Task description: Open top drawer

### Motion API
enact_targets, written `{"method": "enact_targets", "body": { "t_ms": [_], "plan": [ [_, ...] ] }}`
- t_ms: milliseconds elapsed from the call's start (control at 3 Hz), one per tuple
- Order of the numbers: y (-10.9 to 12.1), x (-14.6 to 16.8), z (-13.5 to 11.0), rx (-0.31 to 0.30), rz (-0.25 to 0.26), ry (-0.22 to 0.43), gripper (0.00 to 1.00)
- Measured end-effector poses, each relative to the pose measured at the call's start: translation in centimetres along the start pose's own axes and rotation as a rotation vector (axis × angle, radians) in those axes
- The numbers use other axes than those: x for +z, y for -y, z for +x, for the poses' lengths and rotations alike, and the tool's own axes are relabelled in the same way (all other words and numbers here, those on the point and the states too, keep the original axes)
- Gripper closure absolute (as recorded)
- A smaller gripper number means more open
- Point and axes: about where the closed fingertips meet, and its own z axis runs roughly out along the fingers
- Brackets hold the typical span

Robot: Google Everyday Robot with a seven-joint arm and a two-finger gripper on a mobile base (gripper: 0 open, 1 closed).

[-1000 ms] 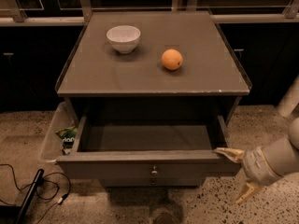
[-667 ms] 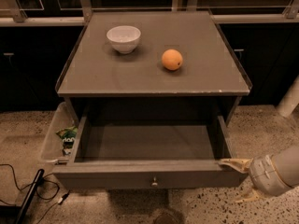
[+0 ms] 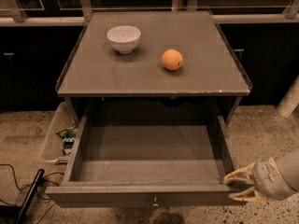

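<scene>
The top drawer (image 3: 149, 150) is a wide grey wooden box, pulled far out of the cabinet, and nothing lies in it. Its flat front carries a small round brass knob (image 3: 154, 201) at the bottom of the view. My gripper (image 3: 233, 188) is at the drawer's front right corner. Its pale fingers (image 3: 237, 174) straddle the right end of the front panel, one on the inner side and one on the outer face, opening. The lower drawers are hidden under the open one.
A white bowl (image 3: 124, 38) and an orange (image 3: 172, 59) sit on the cabinet top (image 3: 154, 78). A clear plastic bin (image 3: 52, 134) with a packet stands on the floor at the left. Black cables (image 3: 21, 192) lie at the lower left. A white post (image 3: 290, 99) stands at the right.
The drawer has slid further out toward the camera. My gripper has moved toward the camera with the drawer's right corner.
</scene>
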Motion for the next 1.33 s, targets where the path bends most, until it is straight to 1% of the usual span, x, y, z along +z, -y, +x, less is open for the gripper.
{"method": "enact_targets", "body": {
  "t_ms": [667,1000,1333],
  "plan": [
    [0.00,0.00,0.00,0.000,0.000,0.000,0.26],
    [0.00,0.00,0.00,0.000,0.000,0.000,0.00],
    [0.00,0.00,-0.01,0.000,0.000,0.000,0.00]
  ]
}}
